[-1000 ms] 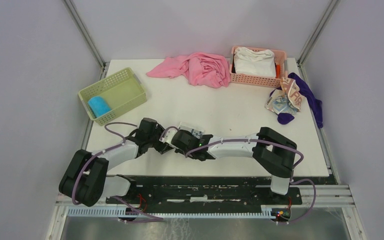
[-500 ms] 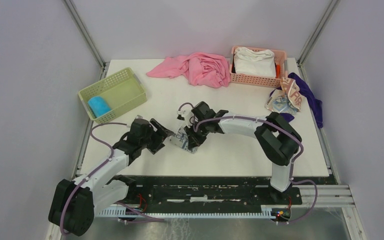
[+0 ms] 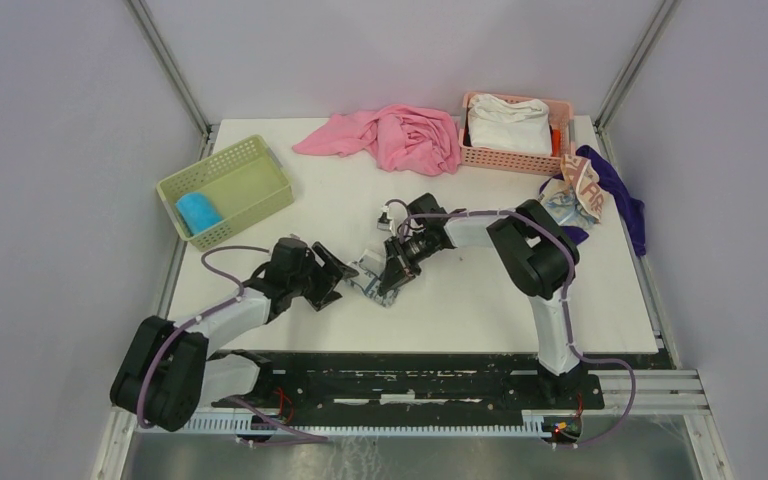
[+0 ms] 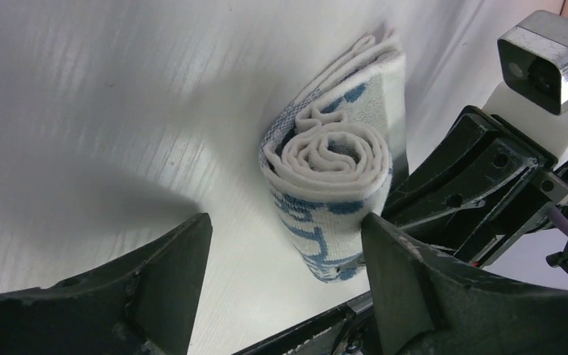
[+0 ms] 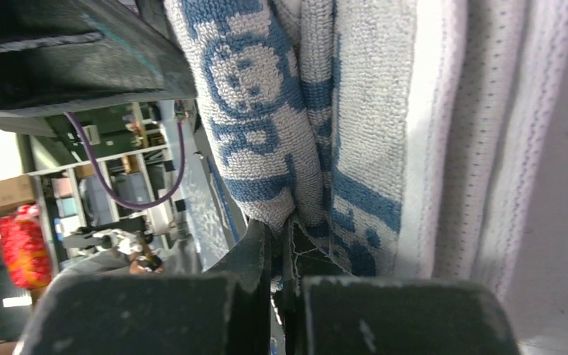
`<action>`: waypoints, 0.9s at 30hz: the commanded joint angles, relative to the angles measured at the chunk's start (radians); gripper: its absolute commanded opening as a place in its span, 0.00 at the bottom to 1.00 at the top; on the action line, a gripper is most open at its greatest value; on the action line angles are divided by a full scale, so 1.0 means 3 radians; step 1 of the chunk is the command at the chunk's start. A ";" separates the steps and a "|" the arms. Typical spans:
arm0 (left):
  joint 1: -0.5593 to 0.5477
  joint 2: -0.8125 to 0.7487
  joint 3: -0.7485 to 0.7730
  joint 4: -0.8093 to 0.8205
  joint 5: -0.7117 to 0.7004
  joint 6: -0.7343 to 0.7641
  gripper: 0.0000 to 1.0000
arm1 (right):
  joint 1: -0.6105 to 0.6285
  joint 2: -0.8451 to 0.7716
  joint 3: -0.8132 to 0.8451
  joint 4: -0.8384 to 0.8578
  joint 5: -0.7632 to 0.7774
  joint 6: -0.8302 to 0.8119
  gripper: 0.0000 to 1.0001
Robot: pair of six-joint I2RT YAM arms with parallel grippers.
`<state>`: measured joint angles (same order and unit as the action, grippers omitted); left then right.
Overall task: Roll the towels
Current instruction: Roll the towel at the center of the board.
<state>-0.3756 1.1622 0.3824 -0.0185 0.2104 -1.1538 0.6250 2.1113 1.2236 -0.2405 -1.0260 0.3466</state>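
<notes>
Evidently the rolling of the printed towel (image 4: 330, 171) is finished or nearly so. It lies on the table (image 3: 480, 300) between the two arms as a tight spiral, one end facing the left wrist camera. The right tool (image 3: 394, 276) is clamped on a thin fold at the roll's side, its jaws closed on the cloth. The left tool (image 4: 285, 225) stands wide open just short of the roll and touches nothing.

The blue towel (image 3: 198, 212) already sits rolled in the green basket (image 3: 260, 165). The cream towel (image 3: 572, 196) is still crumpled on the purple cloth (image 3: 620, 195) at the right edge, and several towels seem left to do.

The next move probably carries this roll to the green basket. That calls for a hold across the whole roll, since a pinch on one layer may let the spiral unwind when it is lifted.

A second ago both tools were crowded together over the towel near the front edge of the table. Since then the left tool has opened. The right tool has stayed shut, and its elbow has swung toward the far side. The roll now sits slightly nearer the middle of the table.
</notes>
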 commanded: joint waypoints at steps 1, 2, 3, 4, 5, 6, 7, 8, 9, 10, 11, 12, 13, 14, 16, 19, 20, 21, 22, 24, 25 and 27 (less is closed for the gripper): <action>-0.0034 0.0274 0.0137 0.0391 0.0135 0.0043 0.78 | -0.0045 0.0194 0.0047 -0.0105 0.0007 0.0079 0.02; -0.0038 0.0352 0.0146 0.0410 0.0132 0.0022 0.76 | -0.0047 0.0204 0.0052 -0.0114 0.0018 0.0079 0.02; -0.0039 0.0433 0.0159 0.0430 0.0141 0.0011 0.75 | -0.0050 0.0203 0.0059 -0.0129 0.0033 0.0077 0.02; -0.0052 0.0513 0.0168 0.0445 0.0135 0.0001 0.73 | -0.0053 0.0196 0.0060 -0.0142 0.0053 0.0069 0.03; -0.0061 0.0584 0.0174 0.0444 0.0126 -0.0008 0.72 | -0.0051 0.0180 0.0061 -0.0144 0.0062 0.0060 0.03; -0.0068 0.0660 0.0174 0.0430 0.0116 -0.0022 0.70 | -0.0052 0.0156 0.0054 -0.0142 0.0096 0.0046 0.05; -0.0071 0.0723 0.0170 0.0412 0.0113 -0.0040 0.69 | -0.0051 0.0107 0.0047 -0.0139 0.0144 0.0024 0.07; -0.0068 0.0782 0.0164 0.0386 0.0104 -0.0052 0.67 | -0.0053 0.0049 0.0024 -0.0147 0.0212 -0.0009 0.09; -0.0069 0.0828 0.0158 0.0356 0.0090 -0.0058 0.66 | -0.0053 -0.0043 0.0005 -0.0154 0.0280 -0.0049 0.12; -0.0068 0.0867 0.0158 0.0314 0.0068 -0.0056 0.65 | -0.0050 -0.0142 -0.0032 -0.0157 0.0376 -0.0086 0.14; -0.0071 0.0898 0.0157 0.0260 0.0039 -0.0056 0.64 | -0.0048 -0.0248 -0.0058 -0.0179 0.0484 -0.0140 0.17; -0.0070 0.0925 0.0161 0.0217 0.0009 -0.0045 0.63 | -0.0043 -0.0368 -0.0077 -0.0211 0.0593 -0.0190 0.20; -0.0072 0.0948 0.0169 0.0182 -0.0012 -0.0026 0.62 | -0.0041 -0.0481 -0.0092 -0.0241 0.0704 -0.0238 0.22; -0.0072 0.0975 0.0187 0.0142 -0.0035 -0.0001 0.62 | -0.0032 -0.0594 -0.0108 -0.0275 0.0808 -0.0289 0.26; -0.0072 0.1013 0.0218 0.0084 -0.0051 0.0031 0.61 | 0.0003 -0.0831 -0.0138 -0.0392 0.1090 -0.0420 0.35; -0.0070 0.1047 0.0242 0.0046 -0.0074 0.0053 0.60 | 0.0147 -0.1217 -0.0177 -0.0539 0.1658 -0.0692 0.49; -0.0068 0.1053 0.0245 0.0035 -0.0083 0.0061 0.60 | 0.0214 -0.1319 -0.0189 -0.0562 0.1868 -0.0769 0.53; -0.0071 0.1061 0.0252 0.0015 -0.0087 0.0064 0.60 | 0.0297 -0.1403 -0.0204 -0.0579 0.2174 -0.0843 0.55; -0.0071 0.1065 0.0258 0.0000 -0.0091 0.0071 0.60 | 0.0387 -0.1472 -0.0214 -0.0587 0.2405 -0.0926 0.57; -0.0071 0.1072 0.0270 -0.0029 -0.0102 0.0089 0.60 | 0.0603 -0.1570 -0.0225 -0.0589 0.2854 -0.1093 0.58; -0.0069 0.1077 0.0271 -0.0037 -0.0109 0.0096 0.60 | 0.0717 -0.1596 -0.0227 -0.0585 0.3045 -0.1182 0.59; -0.0068 0.1082 0.0273 -0.0048 -0.0116 0.0102 0.60 | 0.0961 -0.1595 -0.0204 -0.0563 0.3375 -0.1356 0.59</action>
<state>-0.3904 1.4410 0.4850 0.1150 0.2687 -1.1702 0.7956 1.6604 1.1664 -0.3965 -0.3256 0.0872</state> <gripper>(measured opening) 0.602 0.587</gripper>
